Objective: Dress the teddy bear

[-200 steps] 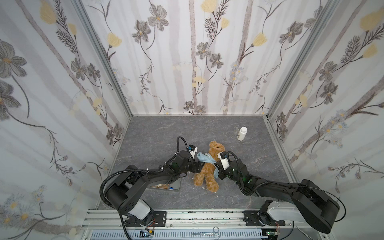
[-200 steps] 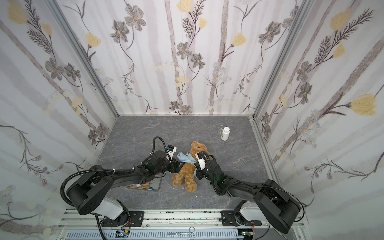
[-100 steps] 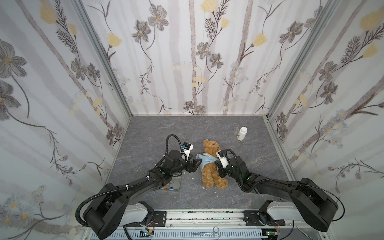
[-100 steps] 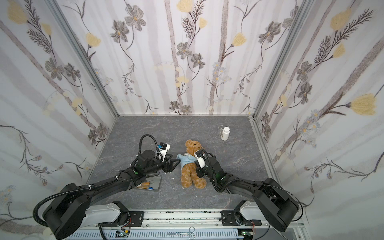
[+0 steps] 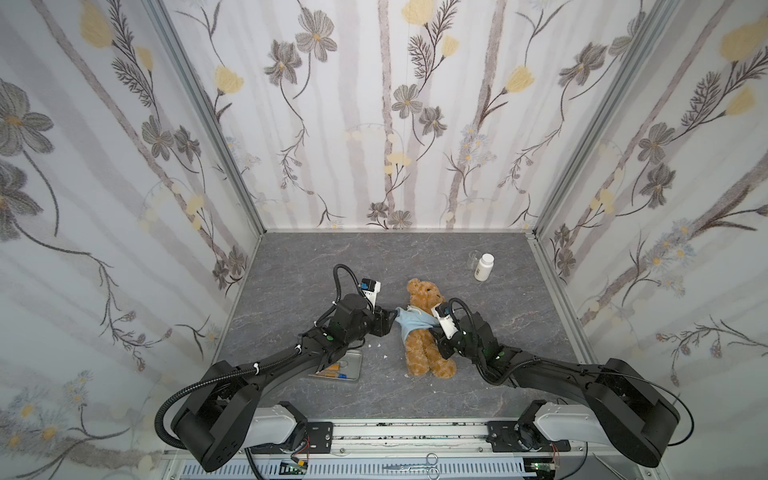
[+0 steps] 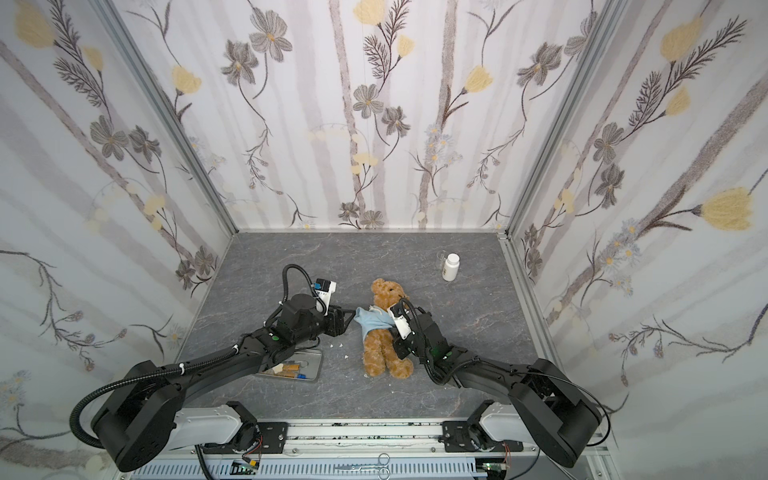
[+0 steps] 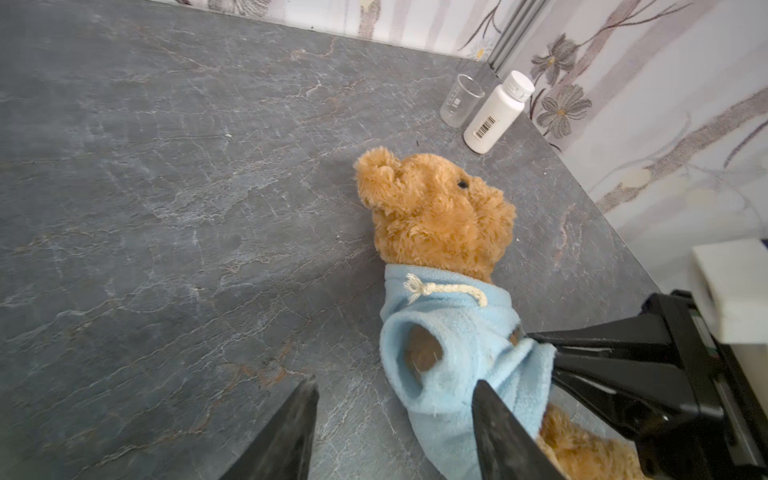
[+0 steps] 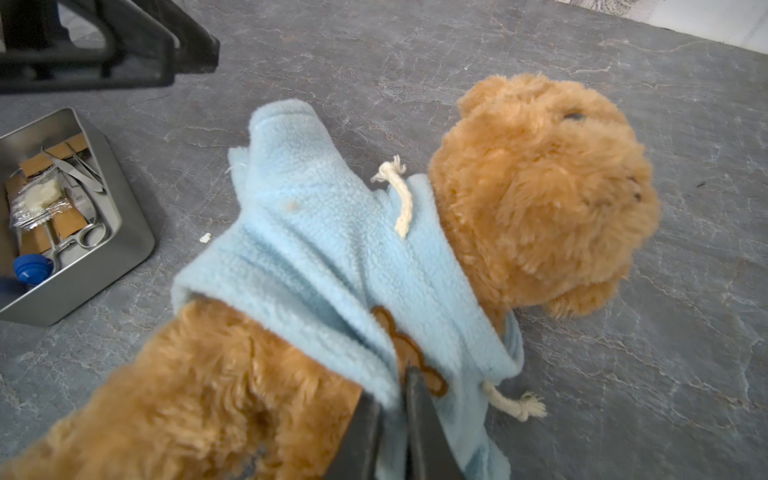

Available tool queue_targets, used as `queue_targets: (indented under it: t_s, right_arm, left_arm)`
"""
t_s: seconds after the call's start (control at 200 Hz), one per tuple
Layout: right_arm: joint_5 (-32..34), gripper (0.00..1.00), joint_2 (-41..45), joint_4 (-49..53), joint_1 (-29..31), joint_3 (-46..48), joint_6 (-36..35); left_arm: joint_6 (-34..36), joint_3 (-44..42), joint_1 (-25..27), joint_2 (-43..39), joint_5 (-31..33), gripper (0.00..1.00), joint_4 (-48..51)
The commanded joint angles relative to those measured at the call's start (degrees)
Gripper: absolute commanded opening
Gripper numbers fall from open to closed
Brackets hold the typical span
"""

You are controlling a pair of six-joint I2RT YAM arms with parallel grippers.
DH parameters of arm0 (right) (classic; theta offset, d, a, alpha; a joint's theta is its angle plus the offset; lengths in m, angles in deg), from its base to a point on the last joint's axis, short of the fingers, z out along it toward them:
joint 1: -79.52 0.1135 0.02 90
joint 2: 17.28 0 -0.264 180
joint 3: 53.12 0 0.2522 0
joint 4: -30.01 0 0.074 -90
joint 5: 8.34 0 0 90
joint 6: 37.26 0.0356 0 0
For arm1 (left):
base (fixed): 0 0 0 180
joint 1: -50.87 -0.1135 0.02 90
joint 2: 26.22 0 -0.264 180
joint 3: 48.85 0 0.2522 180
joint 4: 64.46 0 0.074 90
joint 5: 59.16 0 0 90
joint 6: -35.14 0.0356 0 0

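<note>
The teddy bear (image 5: 424,358) lies on its back in both top views, head toward the back wall, and also shows at teddy bear (image 6: 384,358). A light blue shirt (image 5: 412,322) is bunched round its chest and shoulders. My left gripper (image 7: 395,382) is open beside the bear's sleeve (image 7: 419,357), with one finger lying over the shirt. My right gripper (image 8: 390,384) is shut on the shirt's lower hem next to the orange bear emblem (image 8: 409,353). In a top view the left gripper (image 5: 388,322) and right gripper (image 5: 435,330) flank the bear's chest.
A metal tray (image 5: 354,370) of small instruments sits under my left arm near the front. A white bottle (image 5: 483,267) and a clear beaker (image 5: 472,259) stand at the back right. Scissors (image 5: 415,457) lie on the front rail.
The bear's legs swung right, so it now lies straight. My left gripper drew back from the shoulder to the sleeve and its jaws narrowed. The right gripper stayed on the hem.
</note>
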Motion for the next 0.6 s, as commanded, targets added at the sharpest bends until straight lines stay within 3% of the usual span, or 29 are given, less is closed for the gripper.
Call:
queue_targets:
  t_s: [0.0, 0.135, 0.25, 0.335, 0.4, 0.515, 0.594]
  right_arm:
    - [3.75, 0.26, 0.56, 5.06, -0.05, -1.7, 3.46]
    - [7.73, 0.37, 2.99, 12.66, 0.2, -5.16, 6.99]
    - [8.43, 0.43, 9.64, 13.3, 3.74, -5.54, 9.24]
    - [9.79, 0.62, 11.63, 13.63, 9.0, -6.71, 11.8]
    - [11.13, 0.7, 10.41, 13.6, 12.92, -7.94, 13.57]
    - [13.78, 0.72, 4.81, 14.8, 19.37, -11.59, 14.38]
    - [11.93, 0.66, 1.12, 15.2, 21.12, -13.42, 15.46]
  left_arm:
    - [-1.44, 2.13, -0.75, 0.17, -0.1, 0.55, 5.01]
    - [-1.13, 4.56, -0.95, 0.54, -1.41, 0.5, 8.25]
    - [-0.47, 6.25, -2.55, -0.3, 1.83, 0.49, 11.75]
    - [-1.37, 6.0, -4.87, -1.18, 3.3, 0.49, 12.22]
    - [-1.9, 5.89, -6.13, -1.26, 3.88, 0.5, 12.23]
    - [-1.82, 6.15, -6.87, -1.29, 3.31, 0.5, 12.23]
    - [-1.79, 6.27, -6.92, -1.25, 2.02, 0.5, 12.47]
